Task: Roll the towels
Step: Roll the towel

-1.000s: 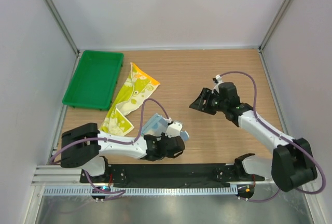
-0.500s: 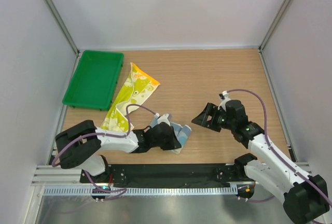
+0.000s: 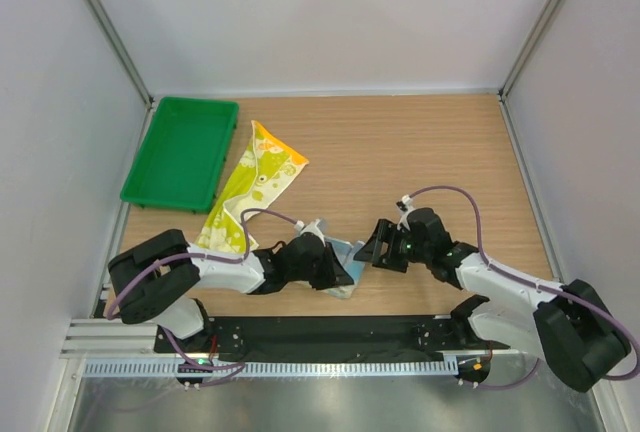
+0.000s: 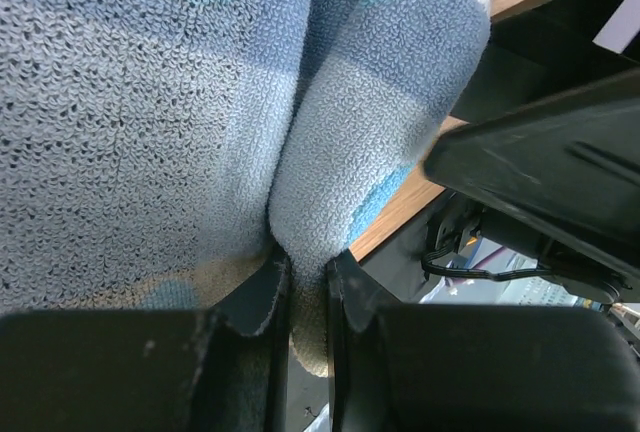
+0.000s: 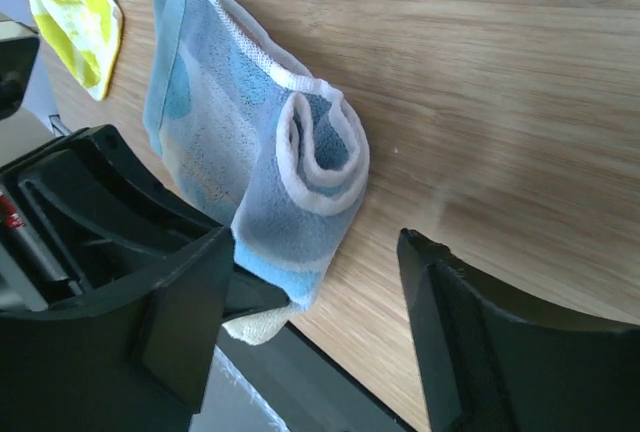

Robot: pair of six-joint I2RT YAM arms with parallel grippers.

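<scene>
The light blue towel (image 5: 262,157) lies partly rolled near the table's front edge, its rolled end (image 5: 322,150) facing my right wrist camera. My left gripper (image 4: 308,280) is shut on a fold of this towel (image 4: 200,102). In the top view the left gripper (image 3: 335,272) sits on the left part of the towel (image 3: 347,252). My right gripper (image 3: 370,250) is open right beside the towel, its fingers (image 5: 450,302) straddling the roll's end without touching it. The yellow-green towel (image 3: 252,190) lies flat and stretched out beside the tray.
A green plastic tray (image 3: 182,152) stands at the back left, against the wall. The black mounting rail (image 3: 330,334) runs along the front edge just below the blue towel. Bare wood (image 3: 420,152) fills the middle and right.
My right arm swung in from the middle right toward the front and now sits beside the blue towel, jaws wider. The left gripper shifted slightly right, still holding the towel.
</scene>
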